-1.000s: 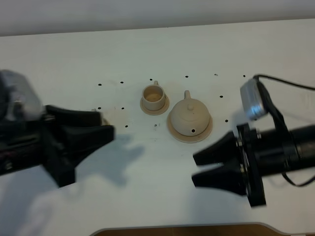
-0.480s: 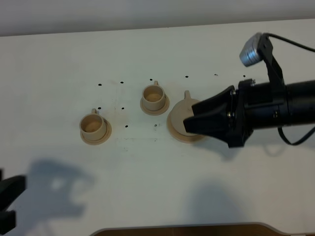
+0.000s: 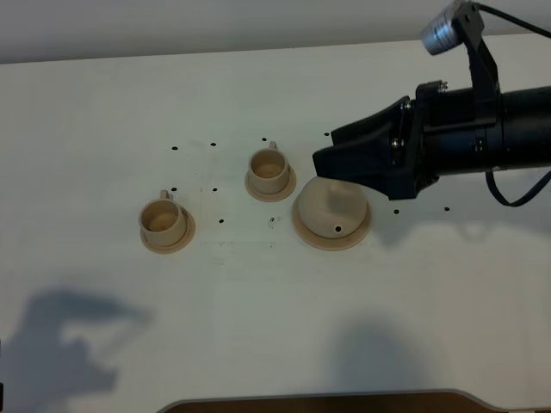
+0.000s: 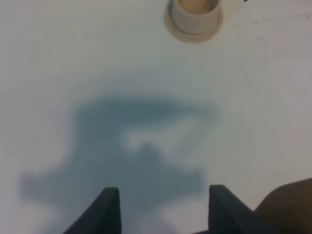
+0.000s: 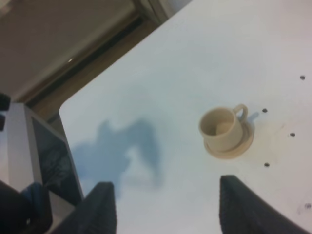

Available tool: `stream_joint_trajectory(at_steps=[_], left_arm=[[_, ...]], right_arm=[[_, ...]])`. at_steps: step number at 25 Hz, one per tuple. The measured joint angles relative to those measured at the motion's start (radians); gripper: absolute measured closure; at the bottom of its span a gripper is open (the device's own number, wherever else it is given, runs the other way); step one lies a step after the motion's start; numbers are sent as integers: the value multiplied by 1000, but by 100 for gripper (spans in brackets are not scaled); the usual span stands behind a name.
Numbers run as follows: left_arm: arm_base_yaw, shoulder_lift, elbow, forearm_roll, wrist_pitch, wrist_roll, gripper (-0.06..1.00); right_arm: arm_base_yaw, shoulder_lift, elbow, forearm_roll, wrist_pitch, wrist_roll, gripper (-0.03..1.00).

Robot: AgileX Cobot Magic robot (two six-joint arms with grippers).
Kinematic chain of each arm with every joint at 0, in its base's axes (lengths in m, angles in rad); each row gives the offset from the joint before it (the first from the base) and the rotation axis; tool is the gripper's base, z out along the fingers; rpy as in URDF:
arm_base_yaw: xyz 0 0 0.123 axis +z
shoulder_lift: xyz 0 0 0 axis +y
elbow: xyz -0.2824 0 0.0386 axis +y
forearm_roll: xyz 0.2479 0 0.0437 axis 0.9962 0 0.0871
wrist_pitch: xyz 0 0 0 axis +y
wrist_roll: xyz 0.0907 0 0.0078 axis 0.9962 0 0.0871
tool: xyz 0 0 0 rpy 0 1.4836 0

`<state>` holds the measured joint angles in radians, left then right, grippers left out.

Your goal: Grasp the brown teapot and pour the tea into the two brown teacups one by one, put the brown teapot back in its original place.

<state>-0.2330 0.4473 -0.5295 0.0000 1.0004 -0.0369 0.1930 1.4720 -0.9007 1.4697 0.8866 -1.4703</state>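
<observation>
The brown teapot sits on its wide round saucer right of centre; its handle side is hidden under my right gripper. That gripper hangs open over the pot's far edge with nothing between its fingers. One brown teacup stands on a small saucer just left of the pot. The other teacup stands farther left and shows in the left wrist view and the right wrist view. My left gripper is open over bare table, well short of that cup. It is outside the high view.
The white table carries small black dots around the cups. Its front edge runs along the bottom of the high view. A table corner, floor and a grey stand show in the right wrist view. A cable trails off the right arm.
The right arm swung in over the teapot, then shifted toward the table's far side, uncovering most of it. The left arm pulled back out of the high view, revealing the left cup.
</observation>
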Motion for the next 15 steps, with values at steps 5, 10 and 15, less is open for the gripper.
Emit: stream_joint_trajectory(at_steps=[5,10,15], left_arm=[[0,0,16,35,36,-22,49],[0,0,16,27,36,3,49],[0,0,17,-13,36,68,49]], right_arm=[[0,0,-47,-3,0,9,48],[0,0,-49,-6,1,9,48],[0,0,-49,-15,0,9,48]])
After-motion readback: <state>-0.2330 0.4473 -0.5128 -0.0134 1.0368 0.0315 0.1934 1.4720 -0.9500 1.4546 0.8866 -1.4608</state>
